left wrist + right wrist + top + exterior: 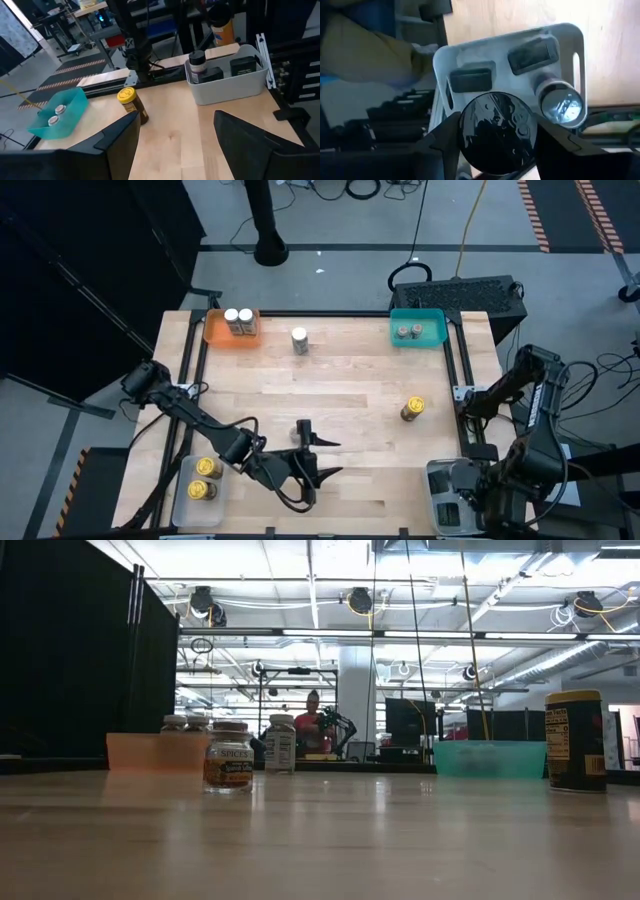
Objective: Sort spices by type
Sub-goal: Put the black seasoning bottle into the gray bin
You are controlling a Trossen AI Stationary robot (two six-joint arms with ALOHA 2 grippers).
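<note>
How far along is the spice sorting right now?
Done: two white-topped jars in the orange tray, two grey-lidded ones in the teal tray, two yellow ones in the clear tray. In hand: the right gripper holds a dark jar over the white bin. Left: a white-topped jar, a yellow jar and a small grey-lidded jar loose on the table; the left gripper is open.

You see two matte black arms, built of rounded links. The left arm [190, 412] trails a looping black cable near its wrist. Its left gripper [322, 457] ends in two flat, tapered black fingers [117, 137]. The right arm [520, 395] has bulkier black joint housings.
</note>
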